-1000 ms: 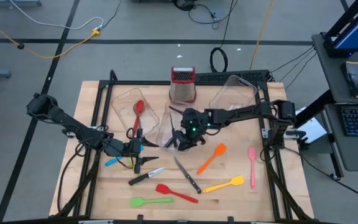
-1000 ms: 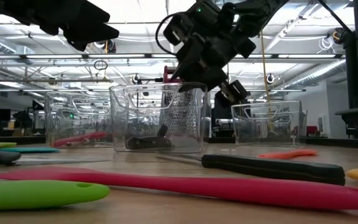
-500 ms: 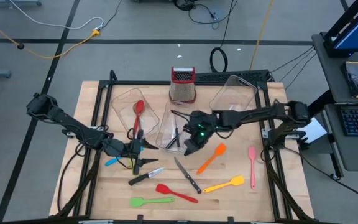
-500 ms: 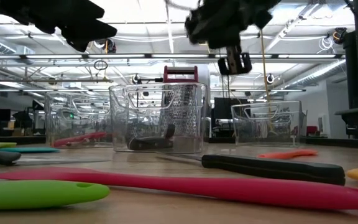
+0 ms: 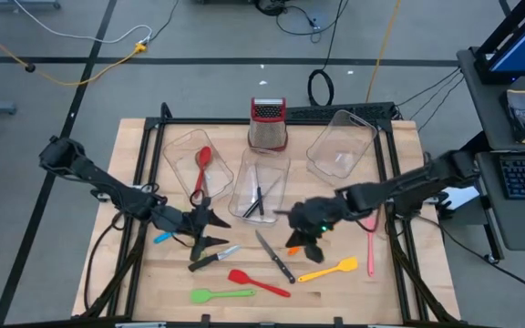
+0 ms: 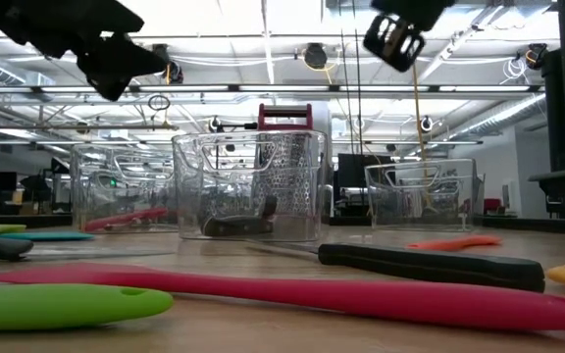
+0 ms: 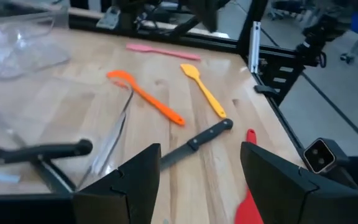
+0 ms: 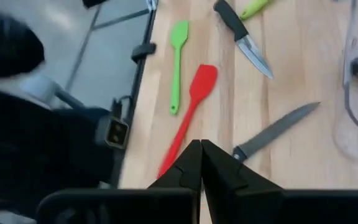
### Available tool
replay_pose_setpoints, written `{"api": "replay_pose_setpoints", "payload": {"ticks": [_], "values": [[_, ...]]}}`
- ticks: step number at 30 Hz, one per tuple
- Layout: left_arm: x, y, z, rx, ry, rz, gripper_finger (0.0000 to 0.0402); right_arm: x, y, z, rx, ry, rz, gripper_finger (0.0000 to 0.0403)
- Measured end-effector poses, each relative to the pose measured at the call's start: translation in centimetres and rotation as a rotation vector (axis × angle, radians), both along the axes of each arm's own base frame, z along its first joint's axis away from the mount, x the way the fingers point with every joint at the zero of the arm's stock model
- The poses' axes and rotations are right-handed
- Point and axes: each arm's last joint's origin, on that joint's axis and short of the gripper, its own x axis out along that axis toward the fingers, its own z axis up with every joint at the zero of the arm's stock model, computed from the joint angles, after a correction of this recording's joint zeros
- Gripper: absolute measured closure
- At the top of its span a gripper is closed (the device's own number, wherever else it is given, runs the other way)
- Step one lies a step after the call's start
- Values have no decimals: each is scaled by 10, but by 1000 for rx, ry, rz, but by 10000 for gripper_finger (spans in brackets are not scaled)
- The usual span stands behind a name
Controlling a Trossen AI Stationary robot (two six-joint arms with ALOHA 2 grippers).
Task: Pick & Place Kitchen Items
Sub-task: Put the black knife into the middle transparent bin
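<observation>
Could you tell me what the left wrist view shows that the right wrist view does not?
Only the left wrist view shows the orange spatula, yellow spatula and pink spatula, past the open left tool. Only the right wrist view shows the green spatula and a short knife, beyond the shut right tool. Both show the wooden table, the red spatula and the long black-handled knife.
</observation>
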Motion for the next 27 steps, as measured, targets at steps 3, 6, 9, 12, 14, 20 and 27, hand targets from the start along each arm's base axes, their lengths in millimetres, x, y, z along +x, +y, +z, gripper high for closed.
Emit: {"api": "replay_pose_setpoints", "payload": {"ticks": [3, 6, 9, 12, 14, 20, 27], "values": [[-1, -6, -5, -10, 21, 31, 179, -12, 10, -2, -52, -109, 53, 401], [0, -14, -8, -31, 40, 64, 179, -27, 12, -6, -60, -204, 96, 402], [3, -21, -11, -46, 66, 67, 179, -44, 7, -12, -63, -275, 110, 402], [11, -28, -9, -63, 97, 75, 179, -60, -8, -14, -78, -325, 91, 402], [16, -32, -8, -54, 144, 85, 179, -71, -21, -11, -91, -352, 64, 402], [37, -46, 0, -44, 303, 131, 179, -105, -51, 12, -141, -404, -5, 401], [46, -55, -14, -124, 555, 193, 179, -131, -55, 23, -182, -474, 34, 401]]}}
